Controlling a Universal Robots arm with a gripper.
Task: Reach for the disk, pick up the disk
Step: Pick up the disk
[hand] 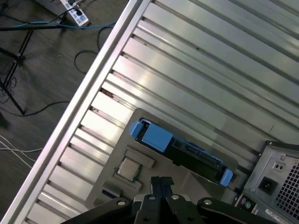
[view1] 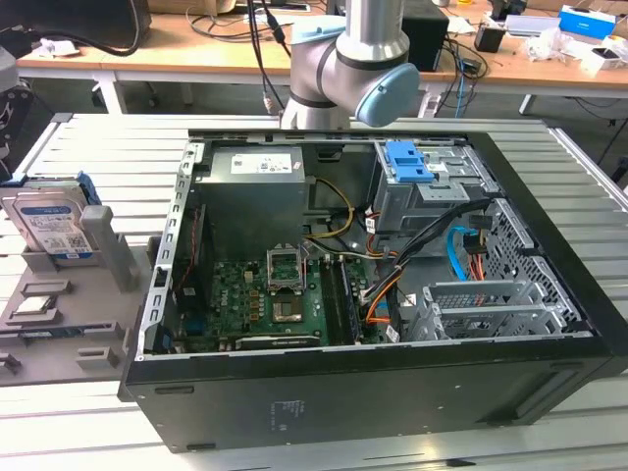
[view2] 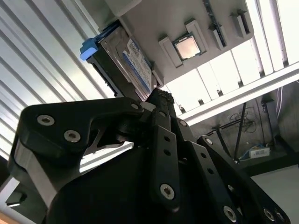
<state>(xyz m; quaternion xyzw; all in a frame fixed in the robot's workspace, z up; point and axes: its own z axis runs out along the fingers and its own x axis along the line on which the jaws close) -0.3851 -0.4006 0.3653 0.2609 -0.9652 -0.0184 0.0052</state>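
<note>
The disk, a rectangular silver metal hard drive with a white-and-blue label and a bright blue plastic bracket, is standing on edge in a grey plastic holder at the exterior view's left, untouched, on the slatted metal worktop. To its right an open black computer case is lying, with the grey robot arm rising behind it. In the first wrist view the black end effector is hanging well apart from the disk, closed and holding nothing, so the reach is looking only partly made and the pickup is waiting undone.
</note>
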